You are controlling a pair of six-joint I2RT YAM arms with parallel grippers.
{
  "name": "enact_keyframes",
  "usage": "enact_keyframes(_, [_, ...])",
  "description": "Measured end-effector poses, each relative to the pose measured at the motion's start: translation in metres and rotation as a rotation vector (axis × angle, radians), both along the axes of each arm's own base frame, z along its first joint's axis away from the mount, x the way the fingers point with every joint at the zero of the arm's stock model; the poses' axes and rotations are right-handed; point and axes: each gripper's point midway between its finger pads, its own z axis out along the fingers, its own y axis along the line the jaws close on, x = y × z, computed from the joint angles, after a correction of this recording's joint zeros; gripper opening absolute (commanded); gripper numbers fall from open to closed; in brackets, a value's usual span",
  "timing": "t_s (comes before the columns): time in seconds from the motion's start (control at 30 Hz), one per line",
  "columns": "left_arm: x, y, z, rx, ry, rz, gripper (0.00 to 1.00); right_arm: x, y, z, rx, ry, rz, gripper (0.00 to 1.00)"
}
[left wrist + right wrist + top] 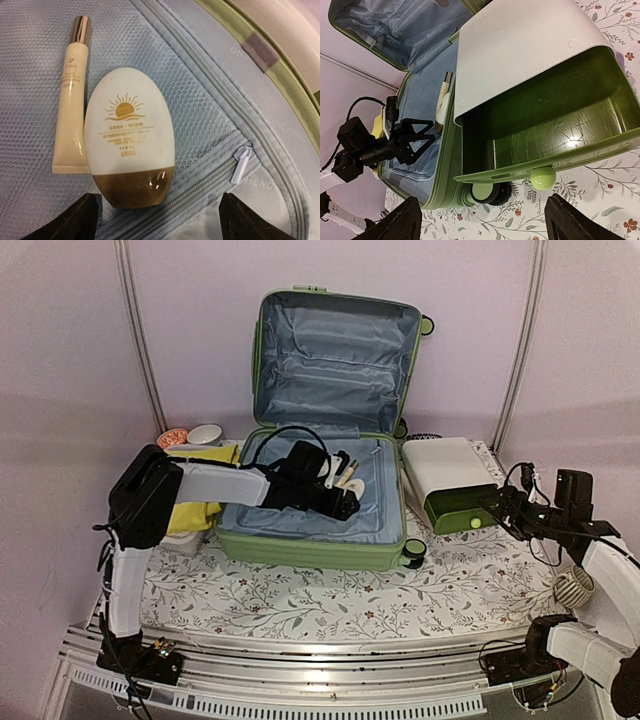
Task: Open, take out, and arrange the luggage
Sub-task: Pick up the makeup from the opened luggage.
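The left gripper is seen with its jaws spread wide and nothing clasped between them. Just ahead of its fingertips a white oval sunscreen bottle with a brown cap is laid flat, and a slim cream tube is laid just beside it, on the bottle's left. Both are rested on the mesh lining inside the lower half of the luggage, near a zip pull.

The luggage is set open at the middle of the flowered table cover, with its lid stood upright at the back.

The right gripper is likewise released and empty. It is pointed at the green knob of an open green drawer, which is housed in a white box placed just right of the luggage.

A yellow cloth is seen at the luggage's left side.
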Motion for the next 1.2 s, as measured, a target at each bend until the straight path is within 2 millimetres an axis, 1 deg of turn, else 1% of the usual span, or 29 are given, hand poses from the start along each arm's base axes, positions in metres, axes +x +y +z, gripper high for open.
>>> enact_keyframes(0.13, [0.010,-0.006,-0.001,-0.015,-0.006,0.033,0.85,-0.001,0.000,0.002,0.000,-0.001,0.000,0.87])
enact_keyframes(0.2, [0.016,-0.008,-0.003,-0.023,-0.011,0.049,0.86,-0.001,0.000,0.006,-0.001,-0.009,0.000,0.87])
enact_keyframes(0.33, [0.020,-0.009,-0.013,-0.013,-0.019,0.072,0.90,-0.001,0.000,0.011,-0.002,-0.021,0.000,0.87])
enact_keyframes(0.47, [0.022,-0.012,-0.019,-0.004,-0.034,0.086,0.90,0.000,0.000,0.014,-0.002,-0.026,0.000,0.87])
enact_keyframes(0.57, [0.025,-0.015,-0.017,-0.006,-0.054,0.098,0.87,-0.001,0.000,0.014,-0.001,-0.022,0.000,0.87])
enact_keyframes(0.73, [0.032,-0.016,-0.010,-0.034,-0.098,0.119,0.80,-0.001,0.000,0.017,-0.002,-0.026,0.000,0.87])
enact_keyframes(0.87, [0.033,-0.015,-0.011,-0.040,-0.111,0.130,0.72,-0.001,0.000,0.019,-0.001,-0.033,0.000,0.87])
enact_keyframes(0.97, [0.032,-0.015,-0.012,-0.043,-0.112,0.129,0.67,-0.001,0.000,0.019,-0.001,-0.033,0.001,0.87])
enact_keyframes(1.1, [0.028,-0.015,-0.016,-0.049,-0.106,0.116,0.65,-0.001,0.000,0.019,0.000,-0.033,0.002,0.87])
enact_keyframes(1.2, [0.022,-0.010,-0.019,-0.051,-0.106,0.111,0.64,-0.001,0.001,0.020,0.000,-0.034,0.003,0.87])
